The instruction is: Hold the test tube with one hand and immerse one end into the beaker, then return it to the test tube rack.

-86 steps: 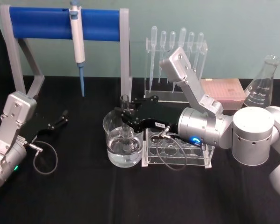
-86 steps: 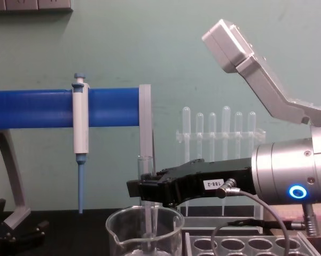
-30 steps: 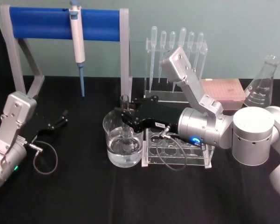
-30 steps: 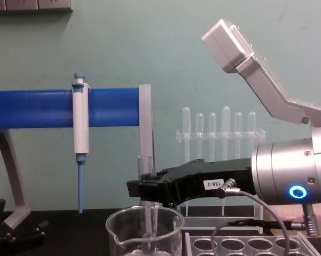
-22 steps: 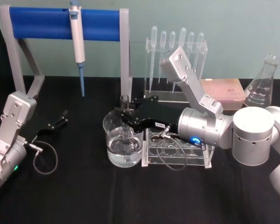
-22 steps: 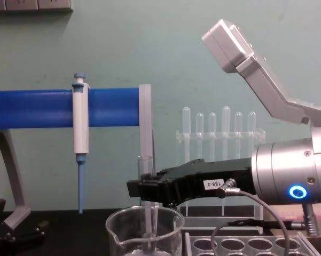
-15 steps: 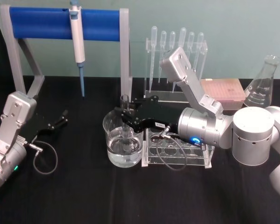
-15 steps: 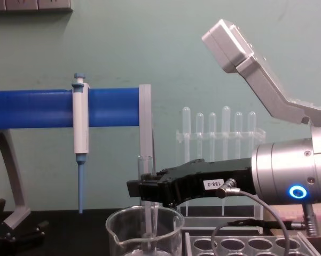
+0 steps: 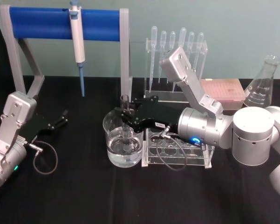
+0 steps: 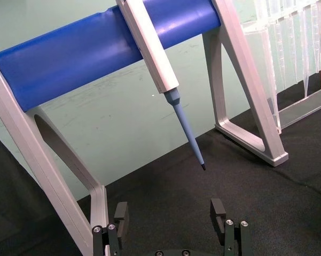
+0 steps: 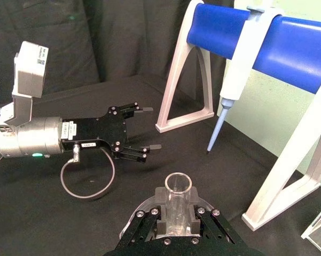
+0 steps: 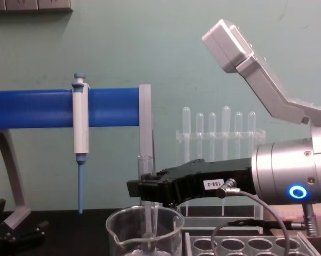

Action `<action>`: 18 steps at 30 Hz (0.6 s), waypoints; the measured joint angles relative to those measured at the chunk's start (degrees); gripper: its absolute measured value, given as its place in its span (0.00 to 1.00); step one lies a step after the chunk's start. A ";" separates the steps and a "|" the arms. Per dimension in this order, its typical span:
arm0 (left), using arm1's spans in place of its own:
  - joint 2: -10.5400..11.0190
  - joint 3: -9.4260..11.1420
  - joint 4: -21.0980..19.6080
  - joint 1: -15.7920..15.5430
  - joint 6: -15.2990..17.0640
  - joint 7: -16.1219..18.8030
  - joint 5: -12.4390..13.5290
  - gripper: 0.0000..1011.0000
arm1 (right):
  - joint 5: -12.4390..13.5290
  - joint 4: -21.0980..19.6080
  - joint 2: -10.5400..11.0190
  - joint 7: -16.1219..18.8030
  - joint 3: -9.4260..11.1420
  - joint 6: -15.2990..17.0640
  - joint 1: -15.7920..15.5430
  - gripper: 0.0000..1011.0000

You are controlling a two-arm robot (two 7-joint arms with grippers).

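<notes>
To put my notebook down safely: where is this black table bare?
The front strip of the black tablecloth, nearer than the clear glass beaker and the clear holed tube rack, is bare. So is the patch between the beaker and the left gripper. The middle is crowded: the right gripper holds the clear glass test tube in the beaker.

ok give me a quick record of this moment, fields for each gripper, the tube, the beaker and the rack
right gripper: shut on the test tube, above the beaker
test tube: upright, open rim up, lower end inside the beaker, seemingly in the liquid
beaker: partly filled, standing at the left end of the test tube rack
test tube rack: clear, holes in view unoccupied
left gripper: open, parked low on the robot's left
task stage: tube dipped in the beaker, return to rack not yet done
</notes>
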 joint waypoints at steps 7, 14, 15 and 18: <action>0.00 0.00 0.00 0.00 0.00 0.00 0.00 0.99 | 0.00 0.00 0.00 0.00 0.00 0.00 0.00 0.22; 0.00 0.00 0.00 0.00 0.00 0.00 0.00 0.99 | 0.00 0.00 0.00 0.00 0.00 0.00 0.00 0.22; 0.00 0.00 0.00 0.00 0.00 0.00 0.00 0.99 | 0.00 0.00 0.00 0.00 0.00 0.00 0.00 0.22; 0.00 0.00 0.00 0.00 0.00 0.00 0.00 0.99 | 0.00 0.00 0.00 0.00 0.00 0.00 0.00 0.22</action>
